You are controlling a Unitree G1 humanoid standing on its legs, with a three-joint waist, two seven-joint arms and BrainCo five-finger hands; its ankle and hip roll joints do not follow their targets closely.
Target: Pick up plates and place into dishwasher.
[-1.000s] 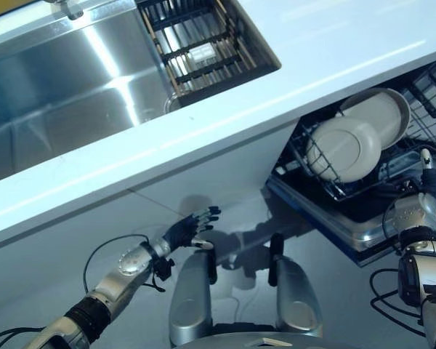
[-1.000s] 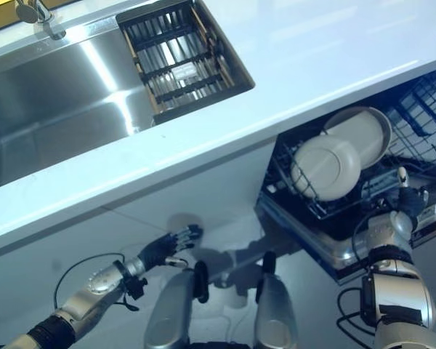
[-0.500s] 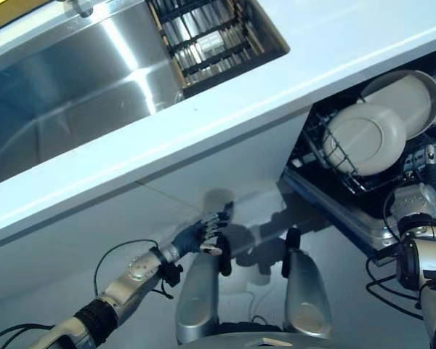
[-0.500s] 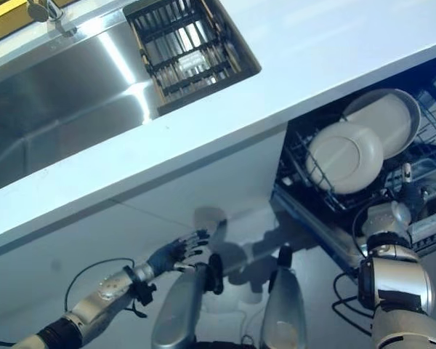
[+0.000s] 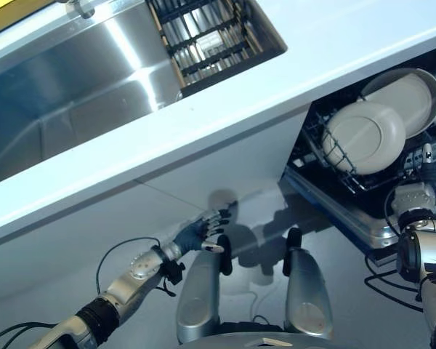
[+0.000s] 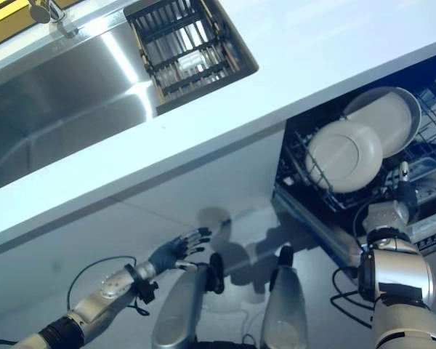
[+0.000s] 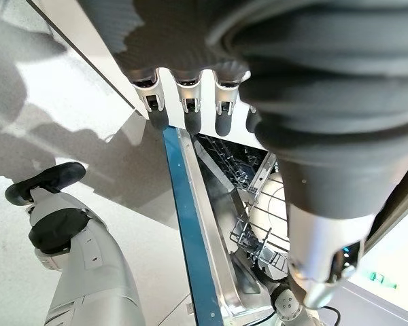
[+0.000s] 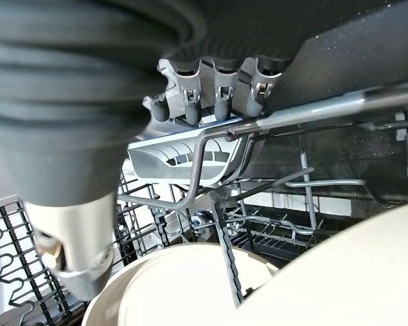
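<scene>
Standing on edge in the dark wire rack point(image 5: 327, 163) of the open dishwasher point(image 5: 349, 211) are two cream plates, both tilted back. The nearer plate point(image 5: 363, 138) turns its round underside toward the camera and outward from the machine; the farther plate point(image 5: 410, 98) sits just behind it, partly overlapped, its rim up and its face at a different slant from the first, though the two discs lie stacked front to back across the rack. The rack is drawn out below the edge of the white worktop point(image 5: 327, 51). Right hand point(image 5: 426, 166) is at the front edge of the rack, beside the lower rim of the nearer plate; in the right wrist view its fingers point(image 8: 217, 95) lie against a wire bar of the rack, held out straight, not gripping it. Plate surfaces show pale just past the wires in that view. Left hand point(image 5: 201, 229) hangs low in front of the white cabinet face point(image 5: 225, 171), well apart from the dishwasher, fingers spread and loose, holding nothing; the left wrist view shows its fingers point(image 7: 187, 112) straight in a row. In the worktop, a steel sink point(image 5: 65, 94) with a dark slatted drain basket point(image 5: 211, 36) at its right end.
</scene>
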